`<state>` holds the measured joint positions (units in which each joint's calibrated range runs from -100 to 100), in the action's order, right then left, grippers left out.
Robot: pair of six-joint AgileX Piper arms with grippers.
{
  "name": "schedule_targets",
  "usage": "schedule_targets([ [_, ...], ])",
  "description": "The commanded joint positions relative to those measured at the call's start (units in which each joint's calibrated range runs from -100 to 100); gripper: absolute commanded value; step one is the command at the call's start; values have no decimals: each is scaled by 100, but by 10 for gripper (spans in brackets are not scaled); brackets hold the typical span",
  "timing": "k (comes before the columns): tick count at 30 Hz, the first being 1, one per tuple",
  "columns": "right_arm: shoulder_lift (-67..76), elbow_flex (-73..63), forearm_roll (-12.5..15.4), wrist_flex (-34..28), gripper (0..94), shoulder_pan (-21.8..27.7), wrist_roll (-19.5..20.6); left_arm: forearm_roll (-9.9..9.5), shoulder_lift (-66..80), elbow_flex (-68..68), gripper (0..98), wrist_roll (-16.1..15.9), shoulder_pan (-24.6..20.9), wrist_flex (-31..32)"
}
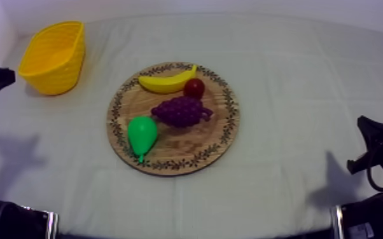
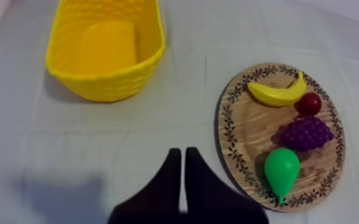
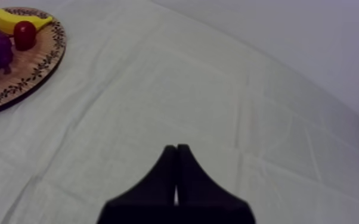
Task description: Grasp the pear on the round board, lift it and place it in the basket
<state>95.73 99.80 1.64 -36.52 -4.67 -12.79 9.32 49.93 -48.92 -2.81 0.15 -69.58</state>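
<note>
Pear (image 1: 142, 133) lies on board (image 1: 222, 136); L end effector (image 2: 182, 152) & R end effector (image 3: 176, 148) narrow, empty.

the clothed table (image 1: 296, 95) bears a yellow basket (image 1: 60, 79) and, apart, a wooden board (image 1: 216, 135).

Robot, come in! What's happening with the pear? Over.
Left gripper, right gripper shut, empty. Pear on board beside grapes. Nothing blocking the basket.
</note>
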Motion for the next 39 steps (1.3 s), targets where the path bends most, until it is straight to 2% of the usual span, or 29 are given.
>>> schedule_targets([
  [1,3,-2,-1,-2,2,0,2,-18,-524,566,0,47,2,-430],
  [8,3,-2,-1,-2,2,0,0,-175,-1332,1034,0,228,115,-998],
  [16,3,-2,-1,-2,2,0,-3,-222,-1942,1409,0,423,476,-1291],
  [29,3,-2,-1,-2,2,0,-3,-145,-3115,2000,0,756,1466,-1311],
  [39,3,-2,-1,-2,2,0,-3,-78,-4098,2570,0,1087,2055,-1310],
])
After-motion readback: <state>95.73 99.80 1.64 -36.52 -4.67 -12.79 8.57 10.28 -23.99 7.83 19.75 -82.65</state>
